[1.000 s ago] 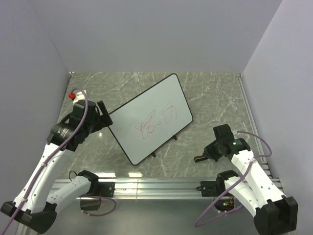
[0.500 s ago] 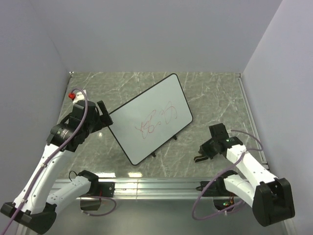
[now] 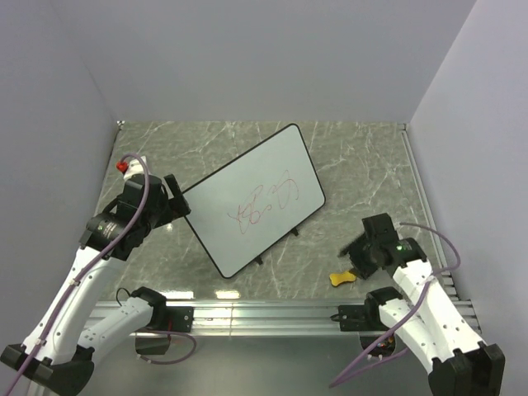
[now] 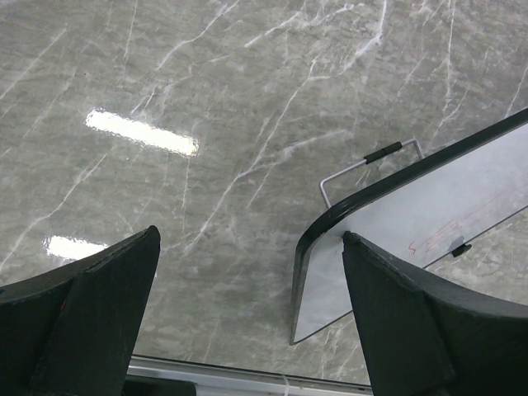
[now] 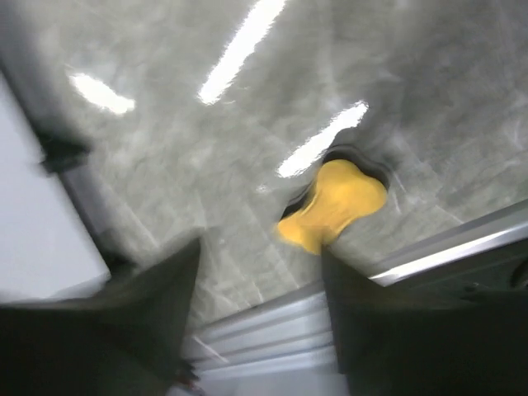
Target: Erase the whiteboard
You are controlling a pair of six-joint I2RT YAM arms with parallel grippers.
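Whiteboard [image 3: 239, 235] first: it stood tilted on its small stand feet [image 3: 294, 233] near the middle of the marble-patterned table [image 3: 363, 165], turned diagonally, with red scribbles [image 3: 266, 201] across its face and nothing wiped. Your left gripper [image 4: 249, 238] hung just beside the board's left corner, its jaws spread wide and empty, touching nothing that either view showed. Your right gripper [image 5: 262, 247] was well apart from the board, low over the table's near edge; its wrist view was blurred, but the fingers read as apart with nothing between them. The yellow bone-shaped eraser [image 3: 341, 278] lay loose on the table just ahead of those fingers. By my reading you were at the pick-up step. Next you needed to bring the right jaws down around the eraser's narrow waist, close firmly, then carry it to the scribbles.
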